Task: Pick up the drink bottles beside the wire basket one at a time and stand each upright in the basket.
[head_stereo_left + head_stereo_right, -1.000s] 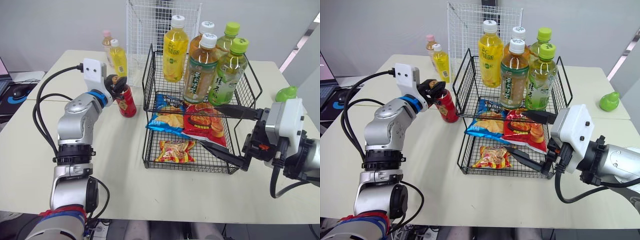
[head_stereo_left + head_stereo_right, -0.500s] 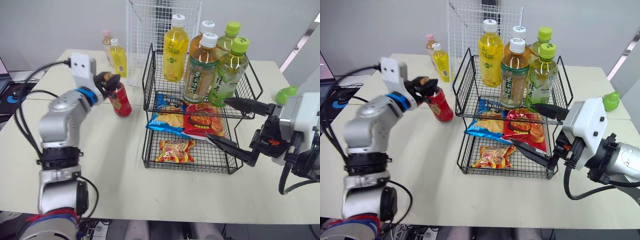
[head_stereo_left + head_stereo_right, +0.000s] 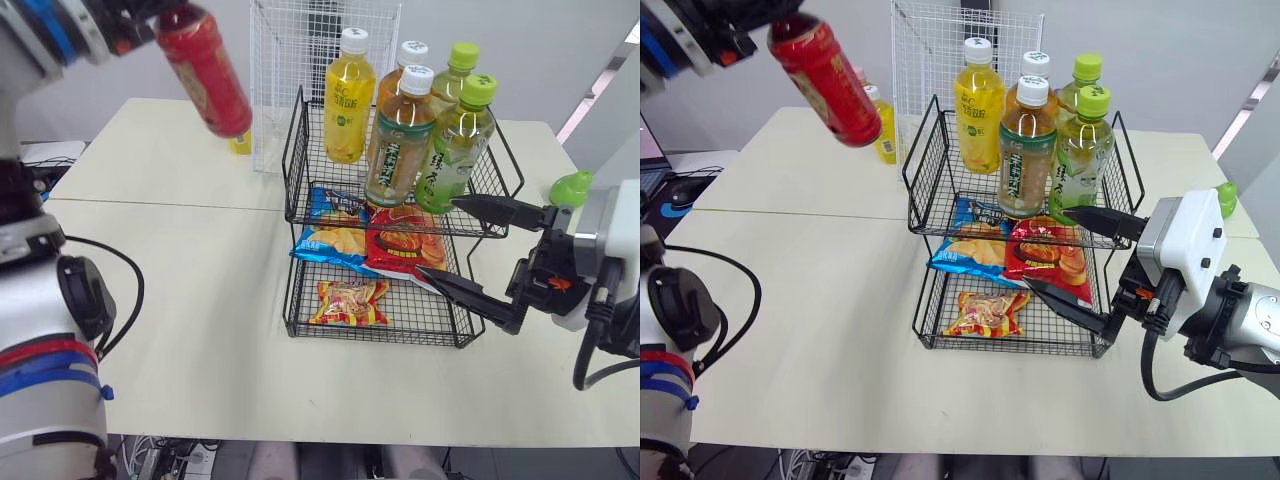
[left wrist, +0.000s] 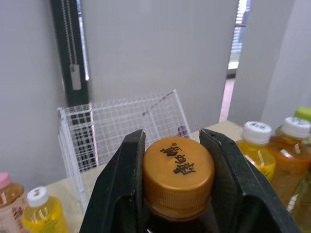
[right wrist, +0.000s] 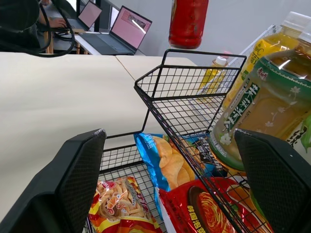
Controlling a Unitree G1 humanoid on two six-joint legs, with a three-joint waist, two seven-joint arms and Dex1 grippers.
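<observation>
Cream table (image 3: 180, 290) spreads bare along its near edge; toward its near right side my right claw (image 3: 437, 240) hangs with its two black fingers spread wide and holding nothing, one finger at the rim of the upper tier and the other at the lower tier, at the near right corner of the black two-tier wire basket (image 3: 300, 120); on the lower tier lies a small yellow-and-red snack packet (image 3: 350, 300), and behind it a blue crisp bag (image 3: 335, 225) and a red snack bag (image 3: 410, 245) side by side; the upper tier holds five bottles upright: a white-capped amber tea (image 3: 398, 140) and a green-capped green tea (image 3: 455, 150) in front, a yellow drink (image 3: 350, 95), a second amber tea (image 3: 408, 60) and a second green tea (image 3: 460, 65) behind; left of the basket, high over the far left part of the table, my left claw (image 4: 172, 136) is clamped on the gold cap (image 4: 178, 170) of the red bottle (image 3: 205, 70), which hangs tilted in the air, touching nothing else; a white wire grid panel (image 3: 290, 60) stands behind the basket; at the far left edge stand a small yellow bottle (image 3: 883, 125) and a pink-capped bottle (image 4: 9, 204); a green pear-shaped thing (image 3: 570, 187) sits near the right edge.
</observation>
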